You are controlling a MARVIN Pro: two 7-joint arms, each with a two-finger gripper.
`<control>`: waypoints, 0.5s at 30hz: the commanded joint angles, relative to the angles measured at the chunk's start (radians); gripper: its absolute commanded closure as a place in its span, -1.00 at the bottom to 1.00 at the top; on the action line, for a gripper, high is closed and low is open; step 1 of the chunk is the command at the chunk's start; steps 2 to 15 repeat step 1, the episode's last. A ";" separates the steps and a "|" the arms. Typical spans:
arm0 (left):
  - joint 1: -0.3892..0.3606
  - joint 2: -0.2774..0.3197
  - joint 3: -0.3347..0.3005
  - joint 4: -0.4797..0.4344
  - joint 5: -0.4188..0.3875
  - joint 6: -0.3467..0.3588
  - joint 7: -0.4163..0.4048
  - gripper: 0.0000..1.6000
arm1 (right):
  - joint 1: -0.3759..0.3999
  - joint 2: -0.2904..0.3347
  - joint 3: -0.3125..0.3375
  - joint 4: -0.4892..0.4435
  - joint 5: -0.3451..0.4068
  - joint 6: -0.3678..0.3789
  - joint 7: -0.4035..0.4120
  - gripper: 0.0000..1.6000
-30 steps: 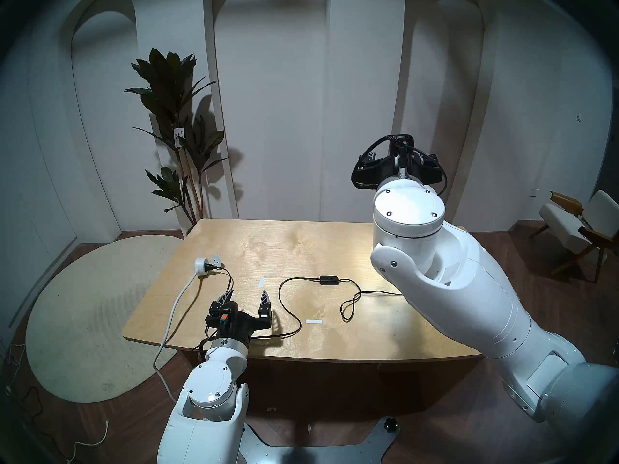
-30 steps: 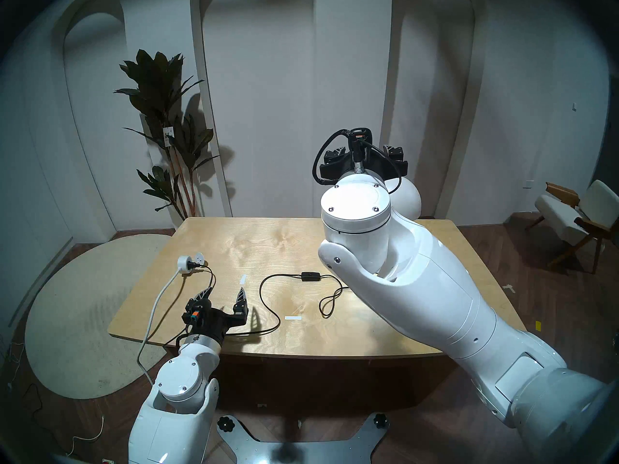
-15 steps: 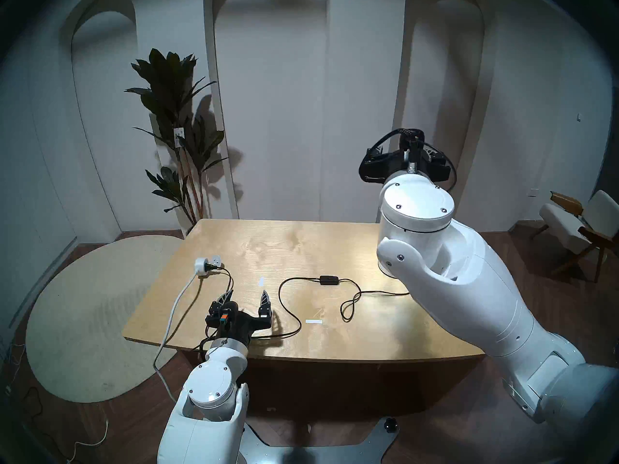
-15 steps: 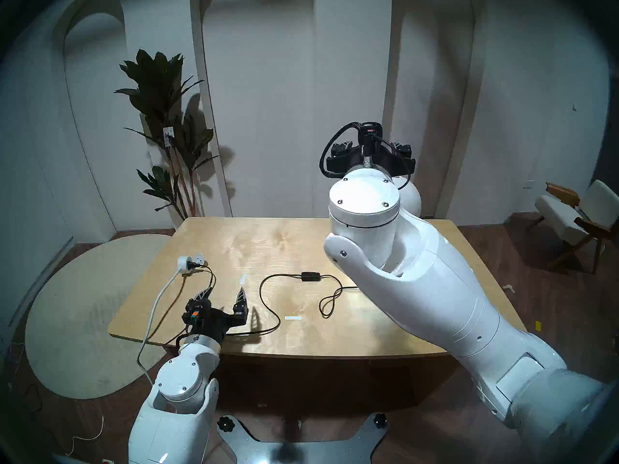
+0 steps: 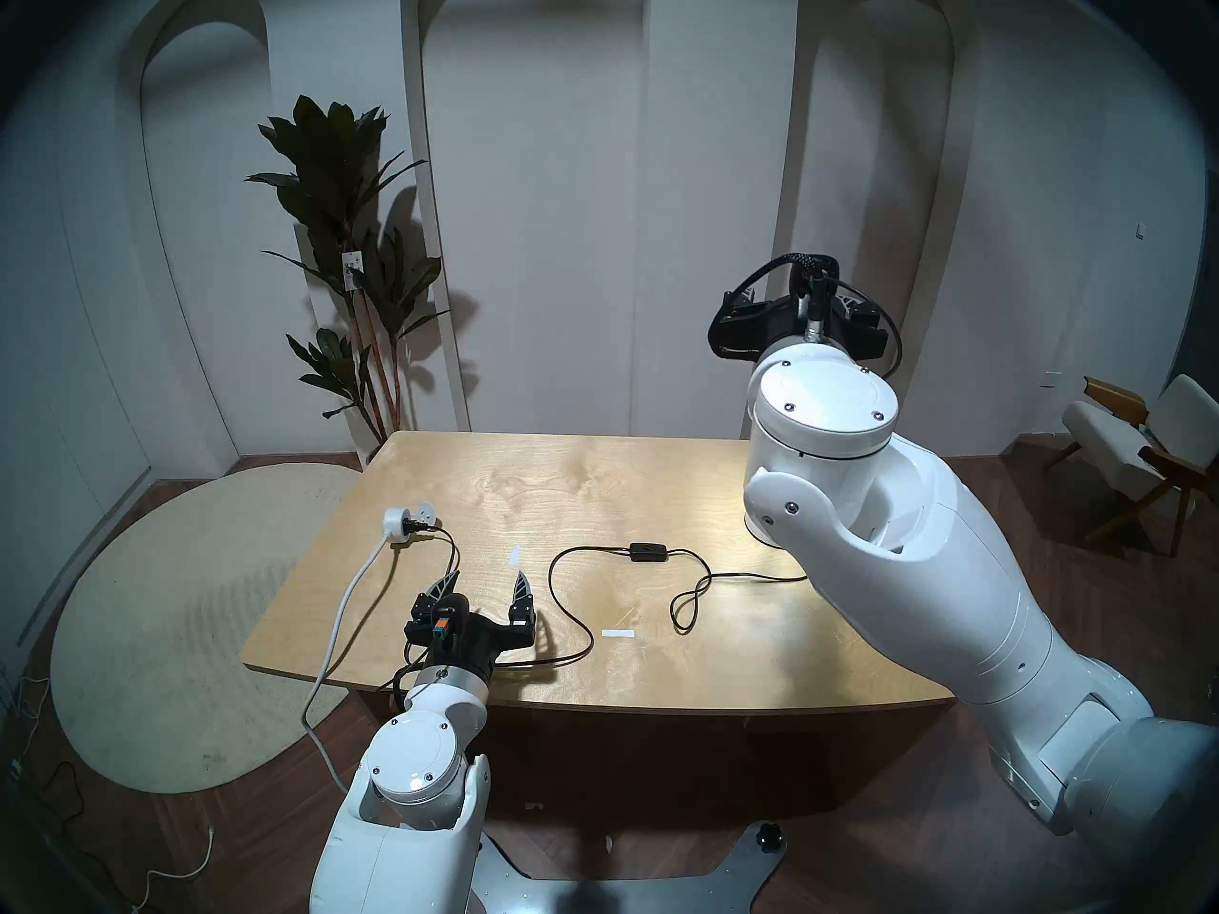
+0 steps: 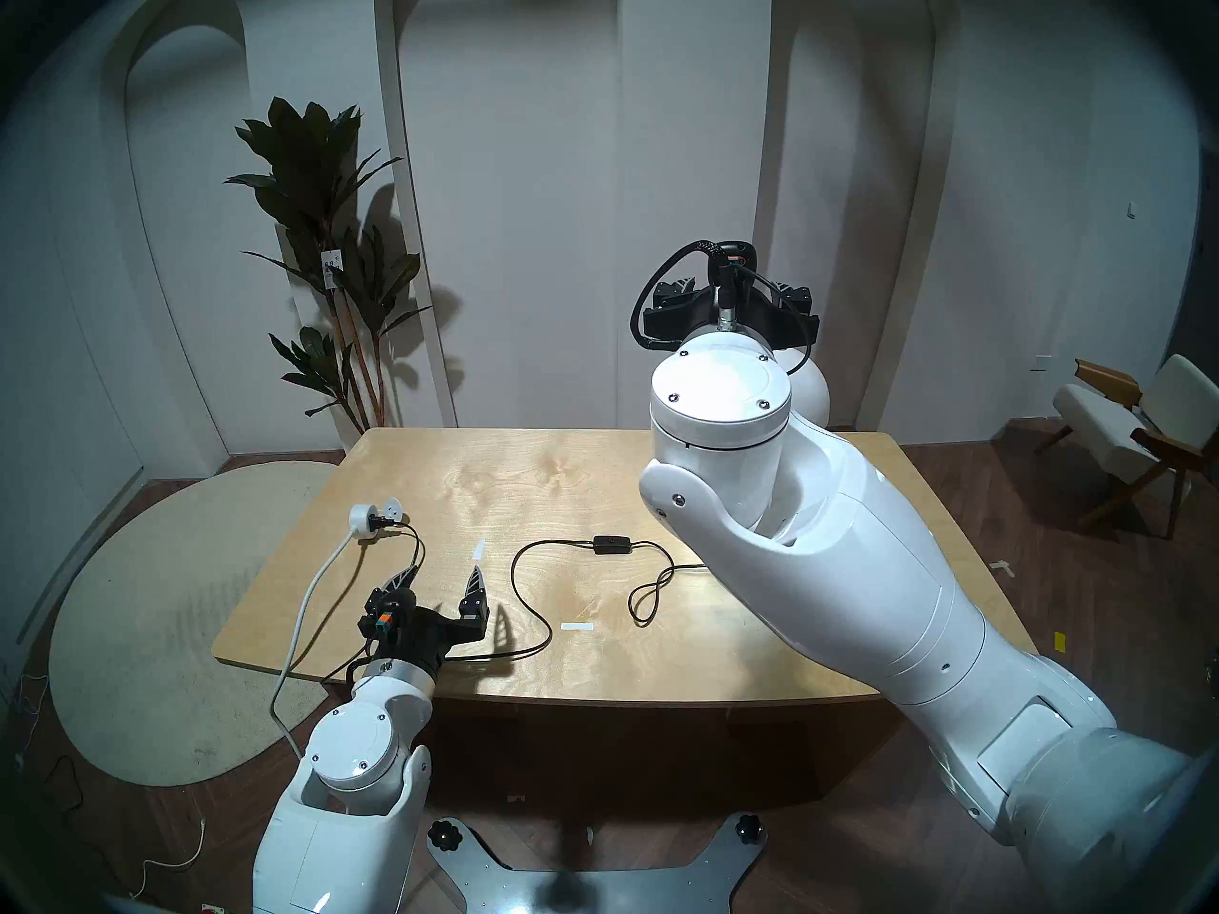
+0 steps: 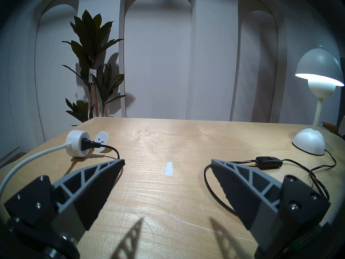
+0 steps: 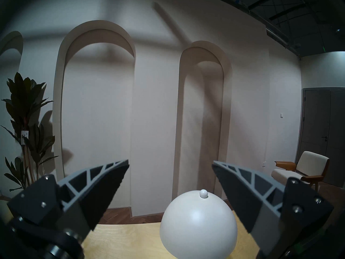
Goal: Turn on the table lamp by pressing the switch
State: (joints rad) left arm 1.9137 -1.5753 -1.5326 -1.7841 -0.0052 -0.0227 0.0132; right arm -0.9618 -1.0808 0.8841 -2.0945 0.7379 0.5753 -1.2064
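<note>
I'm seeing the table lamp (image 7: 319, 69) glowing; both pincers are hanging wide and empty, well clear of the switch (image 5: 648, 551), so I'm pressing nothing more.

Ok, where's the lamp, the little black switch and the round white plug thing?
table lamp (image 7: 319, 65), left wrist view, on its dome shade.
switch (image 7: 268, 161), left wrist view, on its black box.
round white socket (image 7: 77, 146), left wrist view, on its side.
</note>
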 commanded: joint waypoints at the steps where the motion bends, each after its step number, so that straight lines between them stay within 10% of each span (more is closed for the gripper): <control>1: -0.005 0.000 -0.001 -0.024 0.000 -0.003 0.000 -1.00 | 0.008 0.004 0.005 -0.012 -0.003 -0.002 0.003 -1.00; 15: -0.005 0.000 -0.001 -0.024 0.000 -0.003 0.000 -1.00 | 0.008 0.004 0.005 -0.012 -0.003 -0.002 0.003 -1.00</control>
